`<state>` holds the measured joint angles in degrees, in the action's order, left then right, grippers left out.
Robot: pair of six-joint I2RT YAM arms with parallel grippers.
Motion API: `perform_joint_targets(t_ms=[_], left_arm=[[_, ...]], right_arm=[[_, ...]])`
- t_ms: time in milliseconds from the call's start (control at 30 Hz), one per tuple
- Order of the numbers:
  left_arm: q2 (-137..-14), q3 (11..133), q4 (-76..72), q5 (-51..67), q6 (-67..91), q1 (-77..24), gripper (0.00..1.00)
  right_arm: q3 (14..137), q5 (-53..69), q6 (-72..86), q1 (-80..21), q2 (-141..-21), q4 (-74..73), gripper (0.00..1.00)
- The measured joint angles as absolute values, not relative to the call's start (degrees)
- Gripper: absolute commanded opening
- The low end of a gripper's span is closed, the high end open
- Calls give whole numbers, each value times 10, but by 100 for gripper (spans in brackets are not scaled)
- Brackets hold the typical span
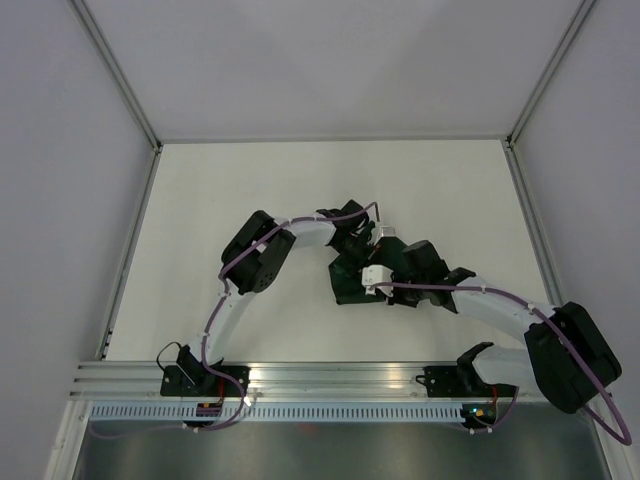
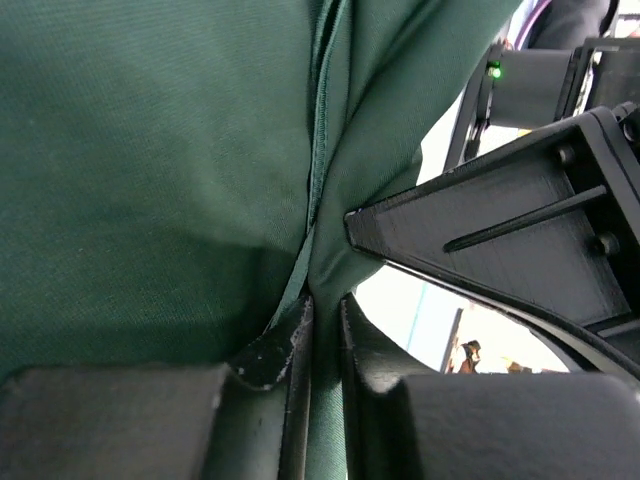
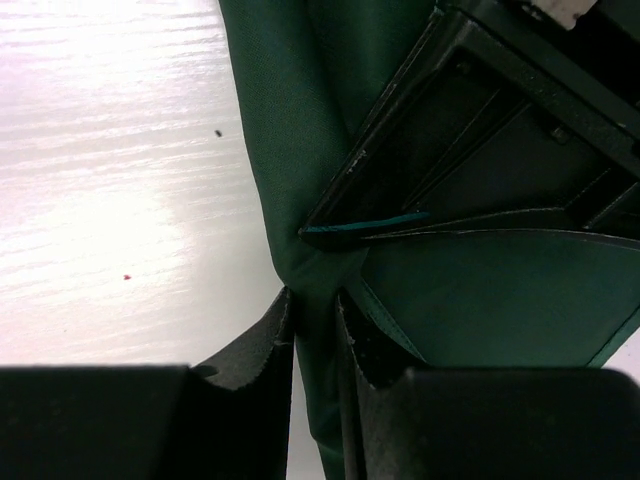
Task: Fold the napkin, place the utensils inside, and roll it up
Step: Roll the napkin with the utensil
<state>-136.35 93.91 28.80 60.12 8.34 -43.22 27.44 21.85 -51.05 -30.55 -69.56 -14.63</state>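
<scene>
1. left gripper point(image 2: 325, 335) fingertips sat nearest the lens, jaws almost together w/ a fold of the napkin point(image 2: 150, 160) pinched between them
2. right gripper point(image 3: 315, 325) same story: jaws narrow, gripping a ridge of the green cloth; the other arm's finger sat just beside it, against the fabric
3. top view: both grippers met near the middle of the table point(image 1: 250, 180), napkin partly spread out on both sides of them, not fully flat
4. cloth looked draped & creased, w/ a hemmed edge running down the left wrist view; no tidy flat fold visible
5. knife not seen in any view; couldn't tell if it was hidden in the cloth or out of frame
6. progress, my read: fold step was in hand at best, both arms working the cloth together; no finished fold shown
7. left to do, prob: finish the fold, lay it flat, put the knife inside, roll it up, so most of the task was not yet done
</scene>
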Motion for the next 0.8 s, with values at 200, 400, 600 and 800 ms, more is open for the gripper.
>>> perform_joint_targets(t_ms=[200, 400, 600, 800], left_arm=[[-1353, 920, 258, 601, 131, -408, 29], [-1329, 885, 208, 585, 171, -381, 31], [-1299, 847, 159, 563, 194, -355, 31], [-1235, 808, 83, 560, 233, -319, 30]], right_arm=[[319, 223, -513, -305, -756, -143, 5], [372, 231, -529, -303, -817, -150, 2], [427, 264, -552, -288, -872, -183, 1], [511, 334, -586, -249, -941, -284, 1]])
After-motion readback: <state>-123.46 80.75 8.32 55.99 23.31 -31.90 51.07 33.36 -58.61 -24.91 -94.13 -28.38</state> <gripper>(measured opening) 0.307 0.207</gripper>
